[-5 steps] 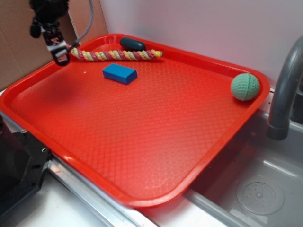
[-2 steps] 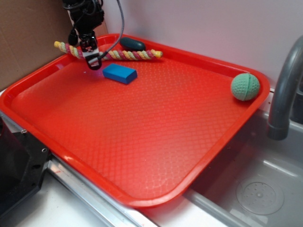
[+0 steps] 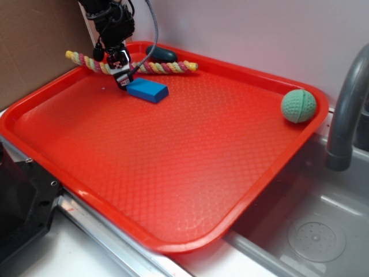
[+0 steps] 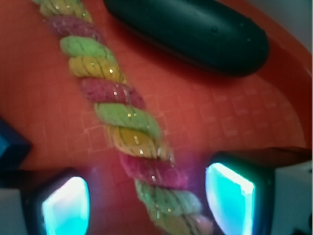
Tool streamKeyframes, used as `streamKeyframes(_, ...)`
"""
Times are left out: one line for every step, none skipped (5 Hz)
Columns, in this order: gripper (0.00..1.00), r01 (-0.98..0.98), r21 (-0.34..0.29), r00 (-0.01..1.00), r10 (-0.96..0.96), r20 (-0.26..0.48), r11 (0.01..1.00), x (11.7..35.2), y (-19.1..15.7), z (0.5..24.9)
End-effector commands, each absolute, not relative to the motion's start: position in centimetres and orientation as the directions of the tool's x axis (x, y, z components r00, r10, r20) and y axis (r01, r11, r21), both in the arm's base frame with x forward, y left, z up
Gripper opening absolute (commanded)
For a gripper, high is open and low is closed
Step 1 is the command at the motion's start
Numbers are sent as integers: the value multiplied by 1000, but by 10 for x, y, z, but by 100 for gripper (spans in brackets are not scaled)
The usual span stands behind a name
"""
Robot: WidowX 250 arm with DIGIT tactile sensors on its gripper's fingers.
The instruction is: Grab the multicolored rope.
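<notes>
Gripper (image 4: 146, 198) spread, fingers (image 4: 66, 205) released, one either side of the multicolored rope (image 4: 124, 142) and not touching it in the wrist view. Twisted pink, yellow and pale green strands running between the two fingertips and away beyond them, lying on the red tray (image 4: 44, 112). Beyond the rope from the fingers, a dark oval object (image 4: 190, 29) near the tray's far rim. Just beside the left finger, the corner of a blue block (image 4: 10, 147).

From the exterior view: gripper (image 3: 121, 78) low over the multicolored rope (image 3: 155, 67), blue block (image 3: 147, 90) just beside the fingertips, green knitted ball (image 3: 298, 106) well apart at the tray's (image 3: 173, 173) opposite edge. Grey faucet (image 3: 346, 115) beyond the ball, outside the tray.
</notes>
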State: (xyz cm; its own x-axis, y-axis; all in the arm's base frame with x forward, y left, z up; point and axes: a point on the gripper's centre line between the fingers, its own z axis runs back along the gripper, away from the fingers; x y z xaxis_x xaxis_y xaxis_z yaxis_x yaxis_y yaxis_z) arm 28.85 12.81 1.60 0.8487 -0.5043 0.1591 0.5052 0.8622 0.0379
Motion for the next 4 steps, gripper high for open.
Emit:
streamKeyframes(100,543,17,828,-538,156,840,303,124,17)
streamKeyframes(100,543,21,829,-539,150,840,301,124,15)
streamKeyframes(50,539,18,836,-538,113,842,303,118,9)
streamKeyframes(0,542,2,832,-537,135,840,302,112,8)
